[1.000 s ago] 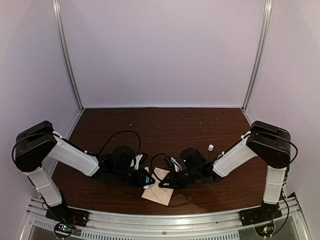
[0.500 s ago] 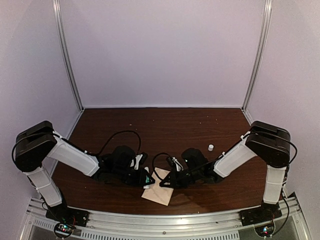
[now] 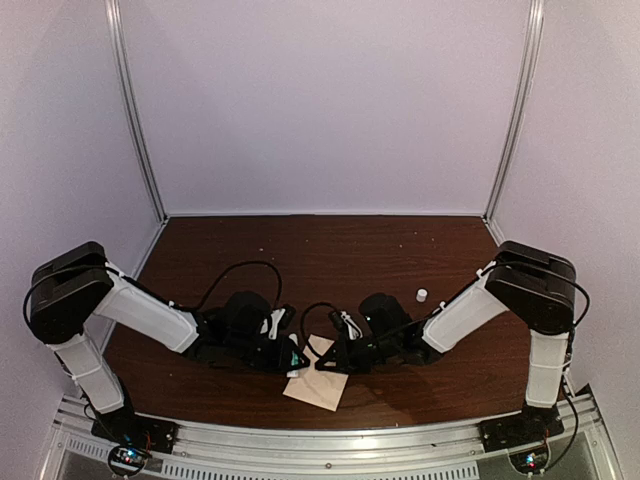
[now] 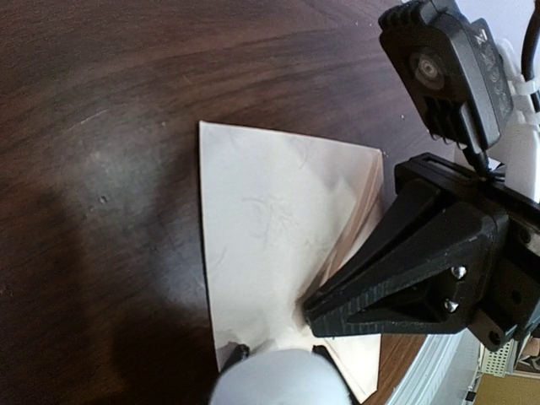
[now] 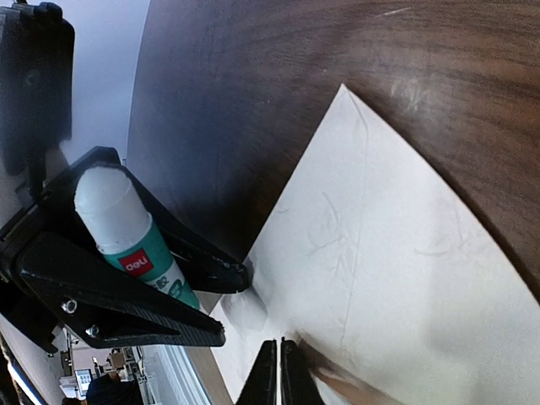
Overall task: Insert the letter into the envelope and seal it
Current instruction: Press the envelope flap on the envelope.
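The pale beige envelope (image 3: 318,382) lies flat near the table's front edge; it also shows in the left wrist view (image 4: 270,219) and the right wrist view (image 5: 405,253). My left gripper (image 3: 293,358) is shut on a white and teal glue stick (image 5: 126,236), whose end is at the envelope's left edge. My right gripper (image 3: 324,363) is shut, and its tips (image 5: 279,371) press on the envelope at the edge of a slightly lifted fold. The two grippers meet tip to tip over the paper. No separate letter shows.
A small white cap (image 3: 421,294) stands on the dark wooden table (image 3: 330,250) behind the right arm. The metal rail (image 3: 330,440) of the table's front edge runs just below the envelope. White walls close the back and sides.
My right gripper has edged slightly left, closer to the left gripper, along the envelope. The left gripper and the envelope have stayed in place.
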`<state>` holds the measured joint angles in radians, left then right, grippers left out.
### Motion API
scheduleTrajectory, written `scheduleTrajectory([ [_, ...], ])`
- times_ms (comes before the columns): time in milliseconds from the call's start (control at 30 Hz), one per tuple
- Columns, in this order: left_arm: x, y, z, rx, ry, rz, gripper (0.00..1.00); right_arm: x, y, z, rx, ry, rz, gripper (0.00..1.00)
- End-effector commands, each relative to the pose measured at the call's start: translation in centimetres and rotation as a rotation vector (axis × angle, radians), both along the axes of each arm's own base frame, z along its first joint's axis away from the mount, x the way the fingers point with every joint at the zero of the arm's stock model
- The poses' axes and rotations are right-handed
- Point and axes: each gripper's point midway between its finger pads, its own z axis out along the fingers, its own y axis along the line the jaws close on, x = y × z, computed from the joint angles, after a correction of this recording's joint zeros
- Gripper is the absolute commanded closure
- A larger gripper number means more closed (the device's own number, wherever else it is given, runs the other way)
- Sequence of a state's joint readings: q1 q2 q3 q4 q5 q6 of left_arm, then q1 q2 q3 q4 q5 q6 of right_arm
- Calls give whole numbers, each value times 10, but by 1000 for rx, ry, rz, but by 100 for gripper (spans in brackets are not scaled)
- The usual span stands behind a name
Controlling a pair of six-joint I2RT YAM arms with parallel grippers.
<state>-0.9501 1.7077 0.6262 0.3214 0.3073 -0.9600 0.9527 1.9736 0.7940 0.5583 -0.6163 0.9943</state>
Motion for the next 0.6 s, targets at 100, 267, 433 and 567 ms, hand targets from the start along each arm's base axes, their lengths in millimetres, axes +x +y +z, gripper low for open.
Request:
scheduleTrajectory([
  [100, 1, 7, 2, 30, -18, 16, 100, -7, 2, 67, 109, -65, 60, 91],
  [267, 1, 6, 3, 27, -25, 19, 100, 0, -9, 87, 39, -158, 45, 88],
  [433, 2, 5, 5, 24, -28, 17, 100, -5, -28, 64, -13, -129, 6, 89],
  [567, 2, 6, 4, 25, -28, 17, 100, -6, -43, 64, 5, -118, -60, 89],
])
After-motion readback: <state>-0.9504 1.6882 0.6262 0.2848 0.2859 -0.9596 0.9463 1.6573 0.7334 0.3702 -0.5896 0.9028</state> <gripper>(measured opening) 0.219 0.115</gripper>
